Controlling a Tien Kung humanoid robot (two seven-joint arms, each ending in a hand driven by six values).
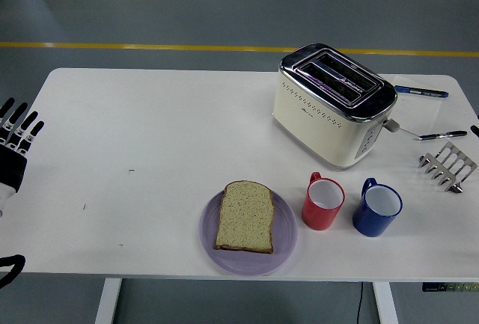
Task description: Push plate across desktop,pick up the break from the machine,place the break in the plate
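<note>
The bread [245, 217] is lying on the plate [284, 247], so the task is looking finished; the left hand [15, 144] is hovering released, grasping nothing.

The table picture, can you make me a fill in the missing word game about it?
1. The slice of bread lies on the ______ plate.
2. Right of the plate stands a red mug, and beside that one a ______ mug.
3. The toaster has ______ slices of bread in its slots.
4. The robot's left hand hovers at the ______ edge of the table, fingers spread, holding nothing.

Missing words: purple; blue; no; left
</note>
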